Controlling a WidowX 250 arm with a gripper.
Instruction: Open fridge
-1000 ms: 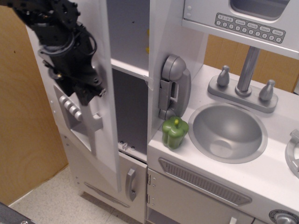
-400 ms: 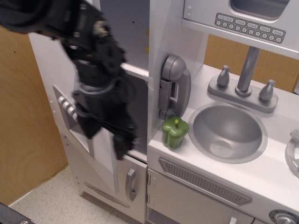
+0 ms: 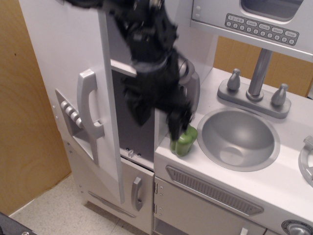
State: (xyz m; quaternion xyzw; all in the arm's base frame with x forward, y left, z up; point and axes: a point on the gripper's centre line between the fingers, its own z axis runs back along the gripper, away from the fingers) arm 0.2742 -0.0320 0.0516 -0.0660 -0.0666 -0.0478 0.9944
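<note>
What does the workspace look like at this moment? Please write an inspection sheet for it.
Surface: white counter with a grey sink and a faucet.
Job's things: fridge door stands ajar, long grey handle free, shelf visible inside.
Clutter: green toy pepper on the counter edge; grey toy phone on the side wall.
Claw: black claw blurred, in front of the opening, holding nothing; open or shut cannot be told.
Cables: nothing seen.
Surroundings: microwave panel above, wooden wall, speckled floor.
</note>
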